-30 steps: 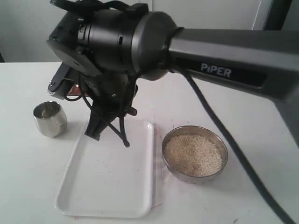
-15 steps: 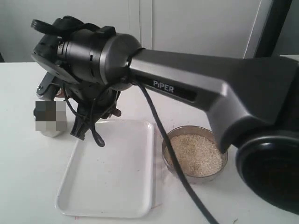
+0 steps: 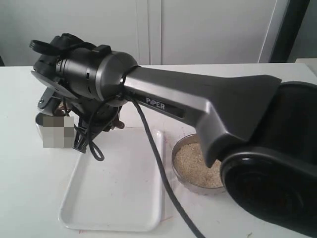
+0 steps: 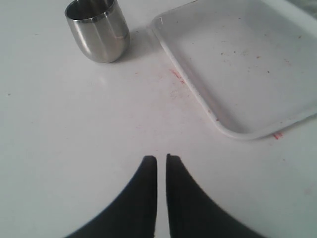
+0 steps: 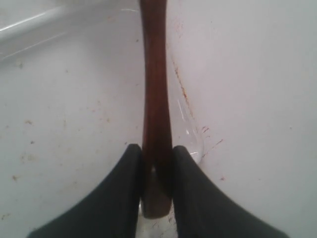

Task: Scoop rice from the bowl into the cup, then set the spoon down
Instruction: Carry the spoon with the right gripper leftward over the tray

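In the exterior view the right arm is seen stretched across from the right, wrist bent down, with the right gripper pointed at the tray corner just beside the blurred cup. The bowl of rice lies well apart from the fingers. In the left wrist view the left gripper is held low over the table, fingers almost together on nothing, with the cup well ahead of them. In the right wrist view the spoon handle is clamped between the fingers and runs straight ahead above the tray's rim.
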You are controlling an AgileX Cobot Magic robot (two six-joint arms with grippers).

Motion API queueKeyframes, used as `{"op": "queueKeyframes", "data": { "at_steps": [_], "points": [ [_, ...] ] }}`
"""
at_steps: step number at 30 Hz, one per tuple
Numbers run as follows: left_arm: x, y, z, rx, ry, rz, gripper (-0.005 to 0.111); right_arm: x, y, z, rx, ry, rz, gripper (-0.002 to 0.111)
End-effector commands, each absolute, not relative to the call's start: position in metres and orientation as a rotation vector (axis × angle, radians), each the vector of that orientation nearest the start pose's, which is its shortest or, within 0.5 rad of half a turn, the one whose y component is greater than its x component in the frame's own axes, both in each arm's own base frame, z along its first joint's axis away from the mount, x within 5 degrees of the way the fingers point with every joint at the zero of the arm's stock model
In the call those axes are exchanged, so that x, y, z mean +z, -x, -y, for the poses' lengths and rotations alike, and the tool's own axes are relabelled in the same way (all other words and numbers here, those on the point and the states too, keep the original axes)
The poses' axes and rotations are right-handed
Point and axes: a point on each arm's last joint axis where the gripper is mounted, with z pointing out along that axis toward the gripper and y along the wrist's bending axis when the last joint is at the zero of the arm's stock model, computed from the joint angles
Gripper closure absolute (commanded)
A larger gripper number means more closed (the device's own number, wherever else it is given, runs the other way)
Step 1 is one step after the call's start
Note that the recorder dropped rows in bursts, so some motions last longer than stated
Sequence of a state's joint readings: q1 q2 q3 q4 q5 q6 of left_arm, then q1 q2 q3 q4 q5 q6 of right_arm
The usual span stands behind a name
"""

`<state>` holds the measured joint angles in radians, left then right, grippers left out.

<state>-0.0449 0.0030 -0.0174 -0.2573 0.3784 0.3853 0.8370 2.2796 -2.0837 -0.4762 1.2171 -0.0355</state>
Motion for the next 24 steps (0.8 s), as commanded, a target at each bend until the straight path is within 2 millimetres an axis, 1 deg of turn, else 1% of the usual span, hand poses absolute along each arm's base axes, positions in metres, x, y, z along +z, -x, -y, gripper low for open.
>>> {"op": "queueKeyframes", "data": {
  "at_steps": [1,6,10,14,18,21,24],
  "points": [
    [0.184,-0.052,0.011,-0.023,-0.236,-1.824,0.092,0.232,-0.357,-0.339,-0.448,1.257,-2.348,0.108],
    [0.184,-0.052,0.011,-0.023,-0.236,-1.824,0.092,0.233,-0.359,-0.343,-0.414,1.253,-2.307,0.108],
    [0.184,-0.052,0.011,-0.023,-0.236,-1.824,0.092,0.236,-0.362,-0.344,-0.436,1.254,-2.261,0.108],
    [0.184,-0.052,0.011,-0.023,-0.236,-1.824,0.092,0.239,-0.365,-0.346,-0.483,1.268,-2.185,0.108],
    [0.184,-0.052,0.011,-0.023,-0.236,-1.824,0.092,0.243,-0.364,-0.354,-0.494,1.313,-2.082,0.108],
    [0.184,-0.052,0.011,-0.023,-0.236,-1.824,0.092,0.239,-0.364,-0.359,-0.579,1.352,-2.010,0.108],
    [0.184,-0.052,0.011,-0.023,-0.236,-1.824,0.092,0.235,-0.365,-0.360,-0.644,1.370,-1.977,0.108]
  ]
}}
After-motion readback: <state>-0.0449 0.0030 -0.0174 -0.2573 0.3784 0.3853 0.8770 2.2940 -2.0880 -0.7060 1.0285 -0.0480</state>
